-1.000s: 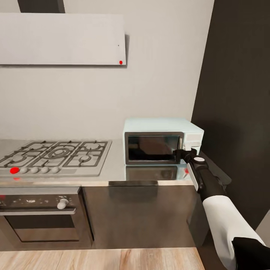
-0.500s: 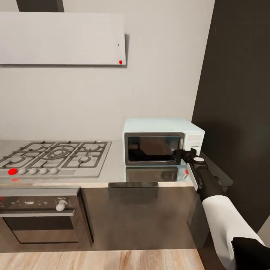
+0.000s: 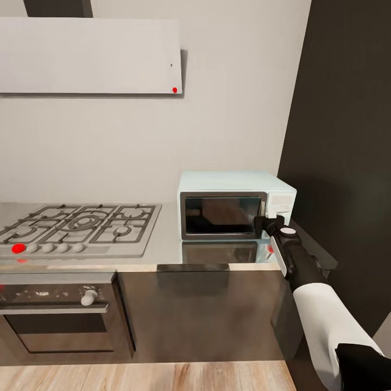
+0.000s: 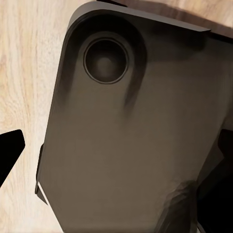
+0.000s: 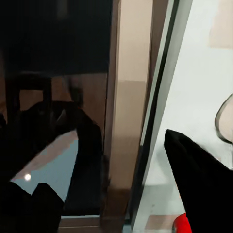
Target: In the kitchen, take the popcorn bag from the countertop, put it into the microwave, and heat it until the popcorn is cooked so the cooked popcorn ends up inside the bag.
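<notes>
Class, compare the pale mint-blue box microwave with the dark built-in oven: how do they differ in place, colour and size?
The pale mint-blue box microwave stands on the glossy grey countertop; the dark built-in oven sits below it, under the steel hob. The microwave is pale and narrower; the oven is dark and wider. Both have closed dark glass doors.

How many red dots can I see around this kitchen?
4: one on the wall panel, one on the hob front, one at the oven's left edge, one beside the microwave. More may be hidden.
</notes>
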`<state>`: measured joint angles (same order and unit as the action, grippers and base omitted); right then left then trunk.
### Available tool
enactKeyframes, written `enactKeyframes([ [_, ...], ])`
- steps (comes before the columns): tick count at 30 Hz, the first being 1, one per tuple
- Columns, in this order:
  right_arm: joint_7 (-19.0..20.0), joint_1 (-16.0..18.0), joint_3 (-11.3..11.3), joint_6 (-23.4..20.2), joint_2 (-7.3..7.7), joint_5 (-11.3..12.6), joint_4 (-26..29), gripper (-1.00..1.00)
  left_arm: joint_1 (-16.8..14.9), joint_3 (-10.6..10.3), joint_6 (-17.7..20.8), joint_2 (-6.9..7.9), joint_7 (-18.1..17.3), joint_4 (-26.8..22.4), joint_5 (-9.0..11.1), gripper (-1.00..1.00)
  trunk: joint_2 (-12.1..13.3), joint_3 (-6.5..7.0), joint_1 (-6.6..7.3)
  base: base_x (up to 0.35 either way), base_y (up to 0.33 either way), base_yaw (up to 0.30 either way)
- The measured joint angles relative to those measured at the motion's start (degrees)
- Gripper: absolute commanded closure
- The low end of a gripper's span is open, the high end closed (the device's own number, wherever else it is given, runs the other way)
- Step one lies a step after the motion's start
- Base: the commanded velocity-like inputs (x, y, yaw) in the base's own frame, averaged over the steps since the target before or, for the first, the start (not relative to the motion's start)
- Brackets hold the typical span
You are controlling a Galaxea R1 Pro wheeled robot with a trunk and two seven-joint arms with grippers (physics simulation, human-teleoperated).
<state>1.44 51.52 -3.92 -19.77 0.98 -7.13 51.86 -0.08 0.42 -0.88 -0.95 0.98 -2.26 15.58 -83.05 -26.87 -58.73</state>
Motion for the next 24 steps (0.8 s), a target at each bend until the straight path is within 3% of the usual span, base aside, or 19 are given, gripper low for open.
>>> enactKeyframes([
  [4,-0.5,0.1,-0.3,-0.2,-0.15,-1.8,0.0,1.00,0.0,0.0,0.0,0.00,0.0,0.0,0.0,-1.00,0.0,0.00,0.00,0.000,0.000,0.000],
  [19,-0.7,0.0,-0.6,0.4,0.03,-1.5,-0.1,1.00,0.0,0.0,0.0,0.07,0.0,0.0,0.0,-1.00,0.0,-0.01,0.00,-0.001,0.000,0.000],
  [24,-0.7,0.0,-0.2,0.5,0.05,-1.5,-0.1,1.00,0.0,0.0,0.0,0.04,0.0,0.0,0.0,-1.00,0.0,-0.01,-0.02,-0.152,0.000,0.000],
])
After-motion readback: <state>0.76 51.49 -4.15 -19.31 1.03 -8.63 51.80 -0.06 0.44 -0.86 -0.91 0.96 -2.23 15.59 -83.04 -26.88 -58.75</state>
